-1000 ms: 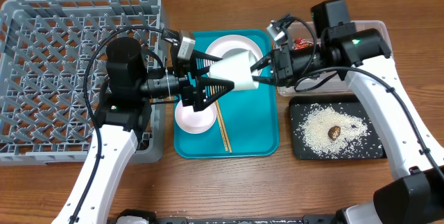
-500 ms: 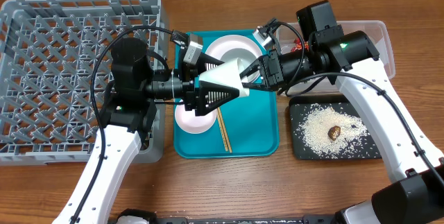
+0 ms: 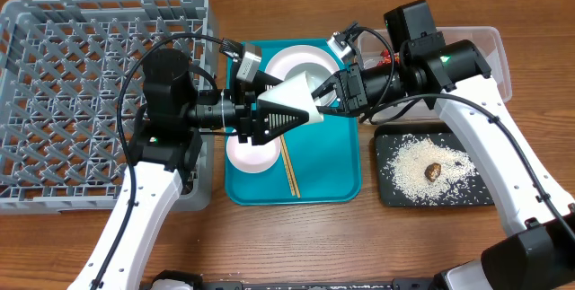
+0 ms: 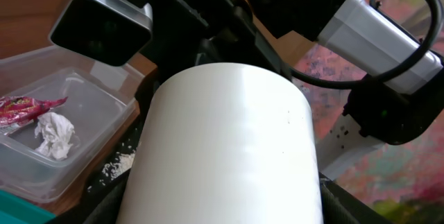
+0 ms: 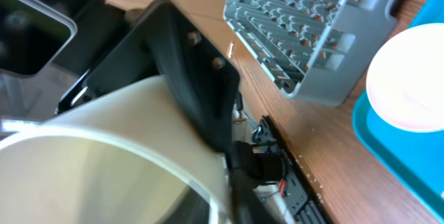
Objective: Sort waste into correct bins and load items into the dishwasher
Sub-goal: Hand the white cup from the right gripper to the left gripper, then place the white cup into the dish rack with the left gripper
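Note:
A small white cup (image 3: pixel 295 100) hangs on its side above the teal tray, held between both arms. My left gripper (image 3: pixel 284 118) is shut on its outer wall from the left; the cup fills the left wrist view (image 4: pixel 229 148), with a finger on each side. My right gripper (image 3: pixel 325 97) is shut on its rim from the right, and the right wrist view shows the cup's inside (image 5: pixel 104 154). The white plate (image 3: pixel 305 59), pale pink bowl (image 3: pixel 252 153) and chopsticks (image 3: pixel 289 169) lie on the tray. The dish rack (image 3: pixel 72 101) stands at the left.
The teal tray (image 3: pixel 340 169) is in the middle. The clear tub (image 3: pixel 492 52) at the back right holds the red wrapper (image 3: pixel 389 57) and crumpled foil (image 4: pixel 55 130). The black tray (image 3: pixel 395 193) holds rice (image 3: pixel 415 166) and a brown lump (image 3: pixel 433 171).
The right arm carried the cup left toward my left gripper. The left fingers then closed in round the cup's wall.

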Available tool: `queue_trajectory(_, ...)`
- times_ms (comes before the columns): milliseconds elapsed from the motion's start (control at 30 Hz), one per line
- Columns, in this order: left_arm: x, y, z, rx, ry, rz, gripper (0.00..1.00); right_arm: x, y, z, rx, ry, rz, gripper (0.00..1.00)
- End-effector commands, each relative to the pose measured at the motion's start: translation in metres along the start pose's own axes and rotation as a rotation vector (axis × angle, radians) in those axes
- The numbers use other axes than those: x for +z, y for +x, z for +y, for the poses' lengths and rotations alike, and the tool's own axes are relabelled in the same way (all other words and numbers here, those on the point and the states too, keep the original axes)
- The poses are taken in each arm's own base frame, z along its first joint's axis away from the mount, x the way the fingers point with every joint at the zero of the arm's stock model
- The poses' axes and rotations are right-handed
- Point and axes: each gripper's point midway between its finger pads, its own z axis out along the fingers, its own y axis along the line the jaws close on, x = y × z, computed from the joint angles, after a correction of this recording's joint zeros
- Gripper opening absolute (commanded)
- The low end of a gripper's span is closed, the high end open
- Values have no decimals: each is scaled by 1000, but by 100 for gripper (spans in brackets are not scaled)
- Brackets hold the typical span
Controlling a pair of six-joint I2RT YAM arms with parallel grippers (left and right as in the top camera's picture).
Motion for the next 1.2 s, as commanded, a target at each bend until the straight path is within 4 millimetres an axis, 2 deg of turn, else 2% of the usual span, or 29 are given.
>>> queue_trajectory(0, 1, -5, 1, 14, -13, -7, 56, -1, 0, 2, -6, -10, -1, 29)
queue_trajectory(67, 0, -4, 3, 33, -20, -7, 49, -4, -3, -12, 6, 65, -23, 40)
queue_trajectory(167, -9, -4, 19, 0, -96, -25, 44, -19, -8, -46, 57, 242, -70, 43)
queue_trajectory(233, -20, -2, 34, -21, -159, -36, 40, -39, -9, -74, 122, 387, -113, 43)
queue_trajectory(367, -58, 7, 75, -144, -367, -76, 40, -102, -2, -129, 292, 702, -216, 43)
queue_trajectory(433, -82, 13, 93, -219, -474, -102, 34, -128, 7, -143, 349, 798, -244, 44)
queue_trajectory(467, -95, 17, 100, -250, -527, -115, 28, -140, 11, -148, 373, 840, -257, 44)
queue_trajectory(533, -124, 23, 113, -315, -644, -146, 14, -162, 20, -153, 386, 916, -269, 44)
queue_trajectory(600, -157, 32, 122, -377, -788, -172, 9, -181, 28, -156, 399, 977, -288, 44)
queue_trajectory(700, -215, 47, 125, -461, -1052, -195, 6, -208, 38, -159, 438, 1052, -327, 46)
queue_trajectory(800, -273, 65, 116, -568, -1343, -207, 4, -220, 44, -160, 471, 1060, -347, 46)
queue_trajectory(900, -325, 87, 99, -672, -1612, -201, 4, -222, 45, -160, 479, 1061, -350, 47)
queue_trajectory(1000, -352, 108, 91, -760, -1768, -177, 4, -222, 45, -160, 478, 1061, -351, 47)
queue_trajectory(1167, -357, 129, 108, -851, -1775, -101, 8, -222, 45, -160, 478, 1061, -350, 47)
